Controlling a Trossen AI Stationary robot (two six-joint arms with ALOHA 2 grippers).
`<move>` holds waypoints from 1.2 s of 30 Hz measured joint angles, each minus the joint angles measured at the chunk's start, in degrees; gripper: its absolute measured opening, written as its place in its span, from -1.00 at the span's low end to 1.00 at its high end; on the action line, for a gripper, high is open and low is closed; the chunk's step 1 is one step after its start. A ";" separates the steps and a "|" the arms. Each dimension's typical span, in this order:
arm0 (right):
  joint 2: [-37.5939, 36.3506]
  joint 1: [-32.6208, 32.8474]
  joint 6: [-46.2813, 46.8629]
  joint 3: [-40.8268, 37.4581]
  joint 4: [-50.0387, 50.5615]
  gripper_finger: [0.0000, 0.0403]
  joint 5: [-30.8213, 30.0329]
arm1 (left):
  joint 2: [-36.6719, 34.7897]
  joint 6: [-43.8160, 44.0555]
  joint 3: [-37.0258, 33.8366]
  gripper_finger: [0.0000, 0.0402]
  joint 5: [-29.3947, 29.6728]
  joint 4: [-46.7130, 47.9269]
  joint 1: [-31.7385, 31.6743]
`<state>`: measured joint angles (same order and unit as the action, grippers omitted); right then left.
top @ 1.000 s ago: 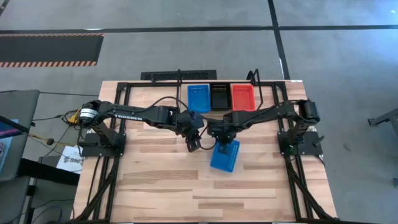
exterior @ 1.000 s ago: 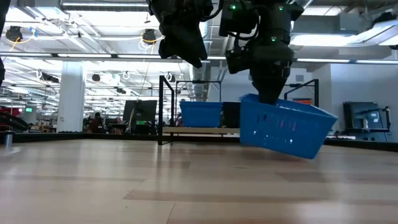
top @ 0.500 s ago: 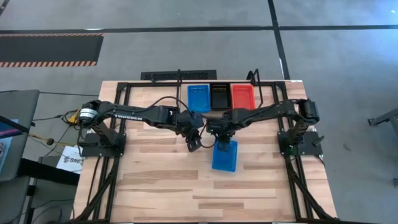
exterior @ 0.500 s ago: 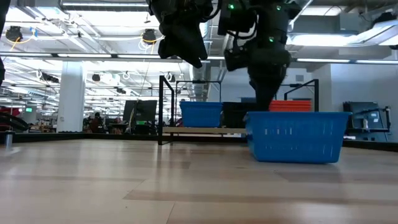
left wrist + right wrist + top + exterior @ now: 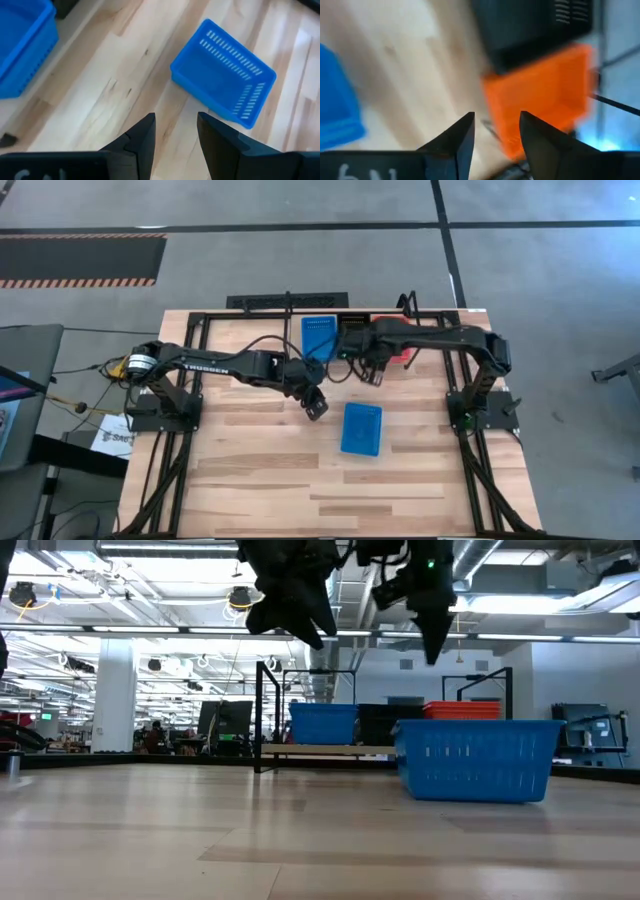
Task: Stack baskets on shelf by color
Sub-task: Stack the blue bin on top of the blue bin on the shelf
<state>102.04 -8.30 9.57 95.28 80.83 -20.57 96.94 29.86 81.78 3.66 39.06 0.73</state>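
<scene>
The left gripper [image 5: 316, 406] hangs above the tabletop [image 5: 250, 470] in front of the shelf [image 5: 345, 315], just left of the lone blue basket [image 5: 361, 429]; its fingers [image 5: 142, 140] stand apart with a clear gap between them and hold nothing, and the left wrist view looks down past them onto bare planks with that basket lying a little ahead. The lone blue basket sits flat on the tabletop, well in front of the shelf and apart from both grippers; in the low view it rests level on the wood [image 5: 475, 760]. To the right of the left gripper and nearer the shelf, the right gripper [image 5: 377, 372] hovers just in front of the shelf's black and red-orange baskets, raised off the table; its fingers [image 5: 462, 142] are spread with a gap between them and nothing between them, and the right wrist view shows the red-orange basket [image 5: 540, 95] and the black basket [image 5: 530, 25] beyond them. On the shelf, from left to right, stand a blue basket [image 5: 320, 336], a black basket [image 5: 353, 332] partly covered by the right arm, and a red-orange basket [image 5: 395, 348] mostly hidden under that arm. In the low view both grippers hang from above, clear of the shelf's baskets behind them.
</scene>
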 joint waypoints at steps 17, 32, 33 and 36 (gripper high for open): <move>-25.17 -1.87 11.61 7.54 9.14 -0.19 -12.79 | 0.84 19.14 -6.49 -0.34 7.32 -14.15 4.28; -46.30 1.40 19.11 7.47 9.13 -0.16 -11.74 | 0.75 25.41 -9.03 -0.43 11.98 -17.20 4.35; -46.78 1.58 20.06 7.21 9.08 -0.16 -10.57 | 0.75 25.07 -9.03 -0.43 12.00 -17.17 4.35; -48.71 2.20 21.09 4.53 9.03 -0.17 -4.04 | 0.75 24.15 -9.03 -0.43 12.04 -17.17 4.28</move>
<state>53.33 -6.10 30.66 99.81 89.86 -24.60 97.69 54.01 72.75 15.70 21.89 5.01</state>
